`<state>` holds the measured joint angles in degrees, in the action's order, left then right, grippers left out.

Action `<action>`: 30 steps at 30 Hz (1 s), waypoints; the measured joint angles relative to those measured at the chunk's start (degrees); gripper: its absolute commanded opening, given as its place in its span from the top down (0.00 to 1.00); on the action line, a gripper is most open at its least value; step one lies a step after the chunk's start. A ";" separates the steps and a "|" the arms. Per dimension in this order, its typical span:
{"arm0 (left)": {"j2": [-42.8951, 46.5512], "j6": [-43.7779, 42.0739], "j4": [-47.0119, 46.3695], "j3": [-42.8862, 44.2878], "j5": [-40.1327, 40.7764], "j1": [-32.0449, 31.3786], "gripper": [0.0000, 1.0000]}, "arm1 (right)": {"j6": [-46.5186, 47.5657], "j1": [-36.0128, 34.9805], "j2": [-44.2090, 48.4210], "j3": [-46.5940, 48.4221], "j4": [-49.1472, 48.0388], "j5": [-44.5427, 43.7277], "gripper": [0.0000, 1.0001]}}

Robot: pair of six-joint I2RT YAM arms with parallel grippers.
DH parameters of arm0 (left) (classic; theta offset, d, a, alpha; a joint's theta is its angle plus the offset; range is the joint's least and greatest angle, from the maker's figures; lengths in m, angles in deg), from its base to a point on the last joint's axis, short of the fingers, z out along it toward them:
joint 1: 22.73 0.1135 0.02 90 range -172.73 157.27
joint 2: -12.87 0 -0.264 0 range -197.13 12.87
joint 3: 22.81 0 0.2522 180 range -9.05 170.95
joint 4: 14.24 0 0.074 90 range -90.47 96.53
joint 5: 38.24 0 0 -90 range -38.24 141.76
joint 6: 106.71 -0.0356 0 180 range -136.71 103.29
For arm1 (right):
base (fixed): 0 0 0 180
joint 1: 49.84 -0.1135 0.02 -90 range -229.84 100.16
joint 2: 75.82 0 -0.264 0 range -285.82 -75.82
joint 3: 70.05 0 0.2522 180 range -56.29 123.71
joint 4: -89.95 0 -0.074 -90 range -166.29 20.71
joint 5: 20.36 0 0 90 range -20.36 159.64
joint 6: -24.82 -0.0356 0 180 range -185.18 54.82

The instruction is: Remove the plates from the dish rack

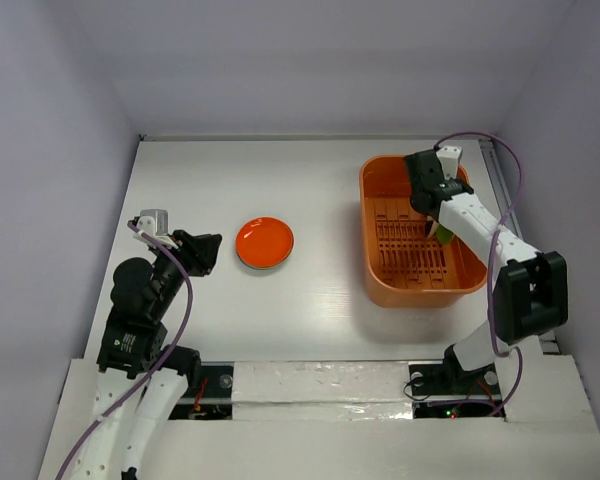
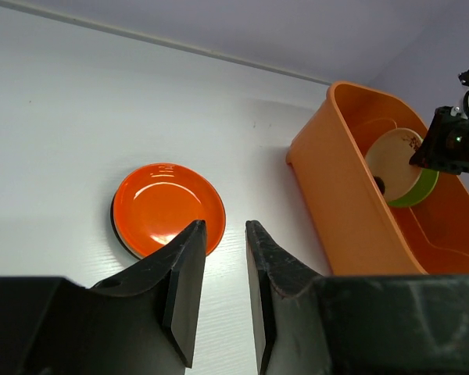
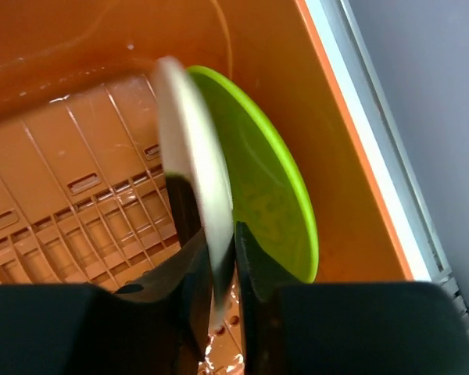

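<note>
Two plates stand on edge in the glossy orange plastic dish rack (image 3: 102, 39), over its slotted, ribbed floor: a thin cream plate (image 3: 195, 156) and, just behind it, a smooth lime green plate (image 3: 270, 195). My right claw (image 3: 219, 250) straddles the cream rim, one black finger close on either face; whether they press I cannot tell. My left claw (image 2: 225, 228) hangs slightly parted and empty above the white table (image 2: 62, 117), near a shiny round orange-red plate (image 2: 168, 207).
</note>
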<state>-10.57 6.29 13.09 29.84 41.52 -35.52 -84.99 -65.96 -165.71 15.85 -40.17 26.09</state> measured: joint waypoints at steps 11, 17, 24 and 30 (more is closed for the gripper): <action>0.00 0.00 0.00 0.00 0.07 0.00 0.76 | 2.64 -4.28 4.00 8.92 6.64 -1.73 1.00; 0.00 0.00 0.00 0.00 0.15 0.00 0.76 | 3.56 -9.44 11.34 17.68 10.62 -2.62 1.00; 0.00 0.00 0.00 0.00 0.20 0.00 0.76 | 1.44 -19.89 19.52 18.84 2.89 4.52 1.00; 0.00 0.00 0.00 0.00 0.24 0.00 0.74 | -5.51 -26.84 12.59 12.15 -12.00 17.16 1.00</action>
<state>-10.57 6.29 13.09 29.84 41.76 -35.52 -90.50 -92.80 -153.12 28.00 -52.17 43.25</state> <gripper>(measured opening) 0.252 0.138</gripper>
